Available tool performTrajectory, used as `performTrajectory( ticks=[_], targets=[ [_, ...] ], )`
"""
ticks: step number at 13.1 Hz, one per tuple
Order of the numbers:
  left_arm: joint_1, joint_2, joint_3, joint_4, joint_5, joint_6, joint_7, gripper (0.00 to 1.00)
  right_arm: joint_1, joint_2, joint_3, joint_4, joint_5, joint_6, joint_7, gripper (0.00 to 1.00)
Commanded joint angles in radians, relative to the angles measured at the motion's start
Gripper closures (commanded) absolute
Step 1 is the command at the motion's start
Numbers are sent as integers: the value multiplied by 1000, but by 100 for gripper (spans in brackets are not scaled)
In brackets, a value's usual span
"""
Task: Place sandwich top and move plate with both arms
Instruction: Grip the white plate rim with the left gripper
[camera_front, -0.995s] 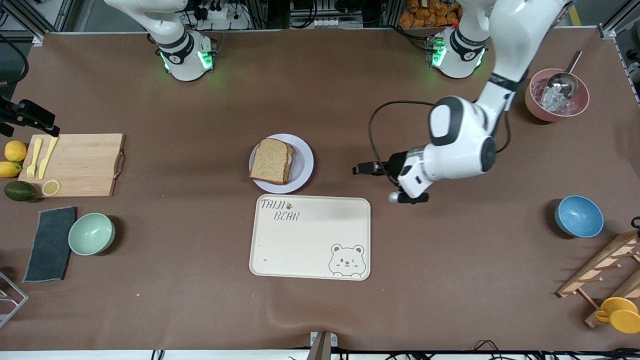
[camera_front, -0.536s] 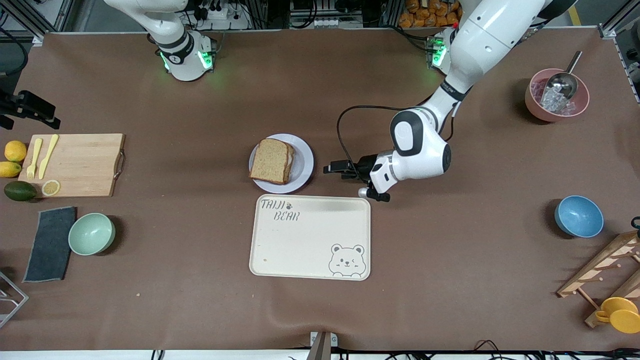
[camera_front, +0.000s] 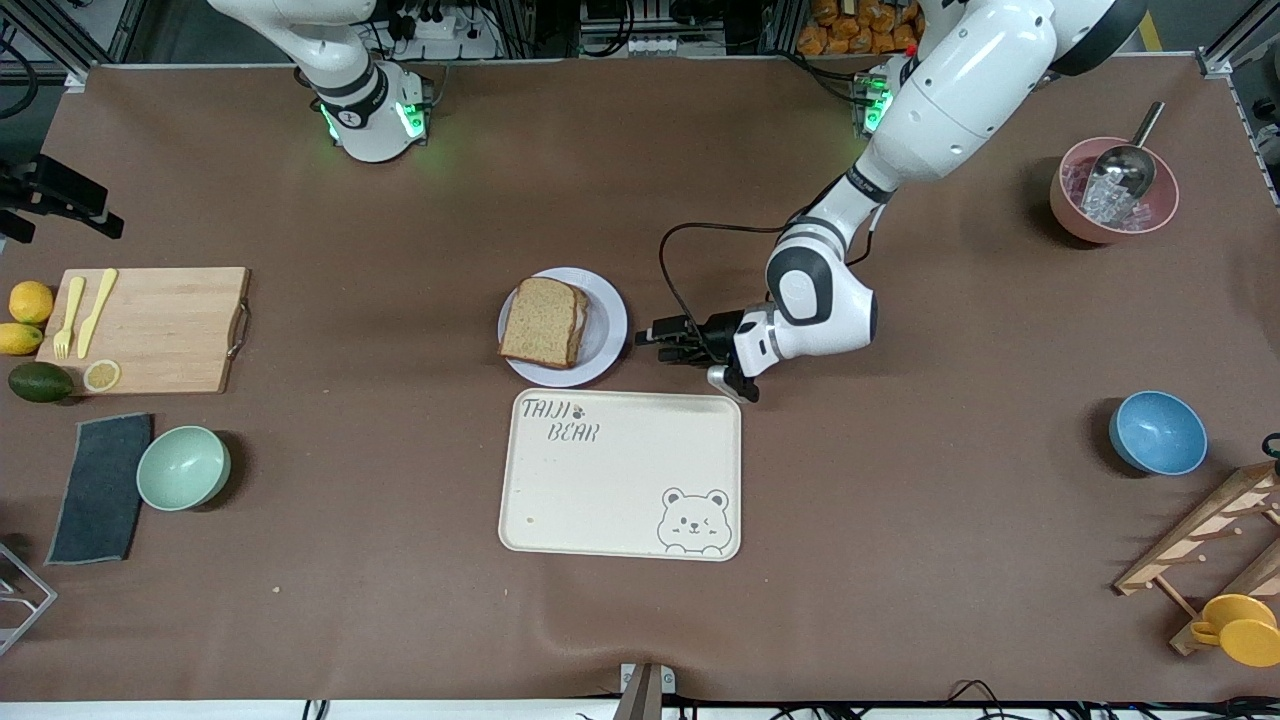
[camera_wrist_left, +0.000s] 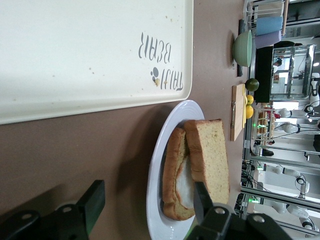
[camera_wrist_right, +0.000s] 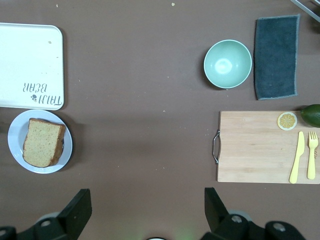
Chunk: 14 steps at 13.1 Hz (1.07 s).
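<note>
I am looking at the top slice (camera_front: 543, 321) already lying on the sandwich, a little askew over the egg slice (camera_wrist_left: 175, 177), and the whole stack is sitting on the plate (camera_front: 608, 330) in the middle of the table. So I am judging the bread step done and the plate move as what is left.

I am holding the left gripper (camera_front: 652, 336) low, just beside the plate's rim on the side toward the left arm's end of the table. Its fingers (camera_wrist_left: 92, 200) are standing apart with nothing between them; in the left wrist view they are bracketing the near edge of the plate without touching it, lined up, I think, to pinch the rim.

The right gripper (camera_wrist_right: 145, 210) is waiting high over the table between the plate and the cutting board (camera_front: 160, 325), jaws spread wide and empty, and looking straight down.

For room, I am minding the tray (camera_front: 620, 480): its rim is lying near the plate on the side nearer the front camera, with only a thin strip of table between them. On the plate's side toward the right arm's end of the table there is open table as far as the cutting board, so the second arm should be finding easy access there. The rim is shallow, so the grip may be slipping if I am closing too high.
</note>
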Motion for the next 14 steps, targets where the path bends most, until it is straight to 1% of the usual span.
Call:
performTrajectory(
  ticks=[1,4,6,9,11,14],
  targets=[
    [-10,27,-2,23,-72,3,65,24,0,1,5,13,10,-30,12,0],
    [-15,50,-4,26,-95,-4,85,28,1,2,5,13,8,-29,12,0],
    [-18,67,-7,35,-144,-30,135,31,1,4,5,13,4,-27,10,0],
    [-21,87,-7,42,-158,-36,159,35,3,7,4,11,-1,-24,9,0],
    [-50,90,-7,51,-192,-37,160,38,4,8,5,10,-6,-19,9,0],
    [-58,117,-7,58,-226,-36,218,42,3,13,4,11,-7,-16,9,0]
  ],
)
